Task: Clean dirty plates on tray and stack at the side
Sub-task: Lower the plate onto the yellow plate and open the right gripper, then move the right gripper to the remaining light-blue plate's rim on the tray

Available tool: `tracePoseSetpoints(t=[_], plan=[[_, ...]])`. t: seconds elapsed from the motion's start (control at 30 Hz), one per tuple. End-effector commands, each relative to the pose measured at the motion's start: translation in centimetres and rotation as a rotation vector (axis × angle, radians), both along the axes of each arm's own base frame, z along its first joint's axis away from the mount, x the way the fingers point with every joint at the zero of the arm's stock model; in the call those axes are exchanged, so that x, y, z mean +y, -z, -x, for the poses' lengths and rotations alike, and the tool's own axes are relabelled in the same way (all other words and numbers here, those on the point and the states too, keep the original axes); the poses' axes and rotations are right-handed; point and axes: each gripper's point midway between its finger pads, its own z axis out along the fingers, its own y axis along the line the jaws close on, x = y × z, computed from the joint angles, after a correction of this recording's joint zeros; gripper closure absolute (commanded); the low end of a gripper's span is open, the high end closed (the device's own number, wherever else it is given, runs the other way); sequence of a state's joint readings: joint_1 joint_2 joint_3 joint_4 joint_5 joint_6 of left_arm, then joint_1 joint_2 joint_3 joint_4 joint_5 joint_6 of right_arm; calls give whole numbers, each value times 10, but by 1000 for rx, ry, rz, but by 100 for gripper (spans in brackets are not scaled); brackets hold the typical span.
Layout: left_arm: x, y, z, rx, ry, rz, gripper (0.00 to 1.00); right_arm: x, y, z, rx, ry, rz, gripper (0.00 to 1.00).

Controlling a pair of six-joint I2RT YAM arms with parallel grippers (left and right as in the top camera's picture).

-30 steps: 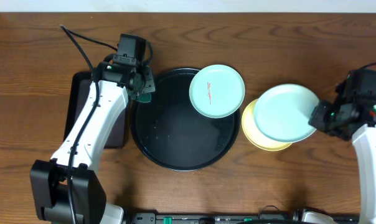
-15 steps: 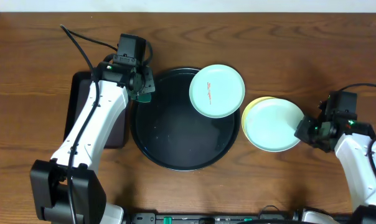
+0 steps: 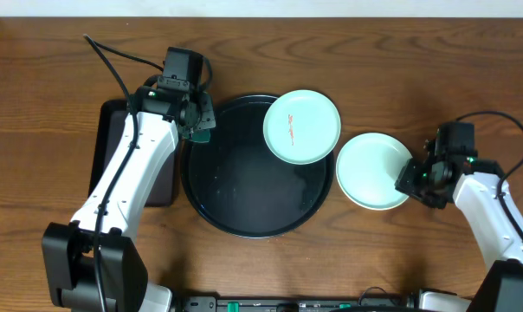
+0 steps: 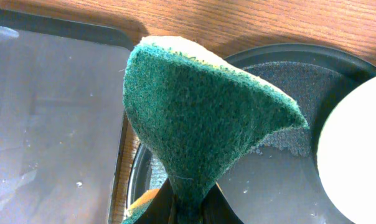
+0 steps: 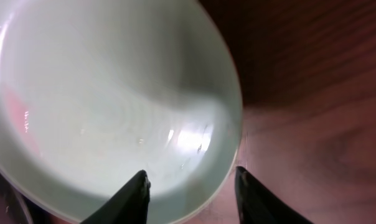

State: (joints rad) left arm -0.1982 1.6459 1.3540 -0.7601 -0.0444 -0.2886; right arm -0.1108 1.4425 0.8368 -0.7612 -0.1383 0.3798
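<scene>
A light blue-green plate (image 3: 301, 126) with a red smear rests on the upper right of the round black tray (image 3: 244, 204). Right of the tray, on the table, lies a clean blue-green plate (image 3: 372, 170) (image 5: 101, 93); it covers the pale yellow plate. My right gripper (image 3: 414, 178) (image 5: 191, 186) is open, its fingers (image 5: 137, 194) standing either side of that plate's right rim. Over the tray's left rim my left gripper (image 3: 198, 120) (image 4: 191, 211) is shut on a green sponge (image 4: 200, 106).
A rectangular black tray (image 3: 106, 156) (image 4: 51, 112) lies left of the round one, partly under my left arm. The round tray's floor (image 4: 287, 180) shows water drops. Bare wooden table lies around the right arm.
My right gripper brought the clean blue-green plate down and left onto the yellow plate, then opened its jaws. The left arm and sponge have not moved.
</scene>
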Motion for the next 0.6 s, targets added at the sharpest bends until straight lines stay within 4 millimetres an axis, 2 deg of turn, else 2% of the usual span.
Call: tracePoseSetpoints(t=[0.0, 0.17, 0.2, 0.27, 0.3, 0.43, 0.57], plan=[[3, 4, 0, 9, -12, -15, 92, 5, -38, -31, -96, -77, 20, 53], [3, 4, 0, 9, -12, -14, 92, 18, -89, -60, -197, -174, 44, 52], [3, 4, 0, 9, -12, -14, 92, 25, -104, -70, -233, -202, 48, 52], [3, 4, 0, 9, -13, -14, 92, 33, -119, -81, -270, -231, 53, 52], [3, 4, 2, 14, -12, -15, 93, 39, -130, -92, -298, -254, 56, 52], [-5, 7, 7, 42, 10, 28, 92, 54, -142, -117, -314, -319, 62, 52], [-8, 9, 13, 69, 12, 51, 92, 74, -140, -140, -295, -403, 66, 51]])
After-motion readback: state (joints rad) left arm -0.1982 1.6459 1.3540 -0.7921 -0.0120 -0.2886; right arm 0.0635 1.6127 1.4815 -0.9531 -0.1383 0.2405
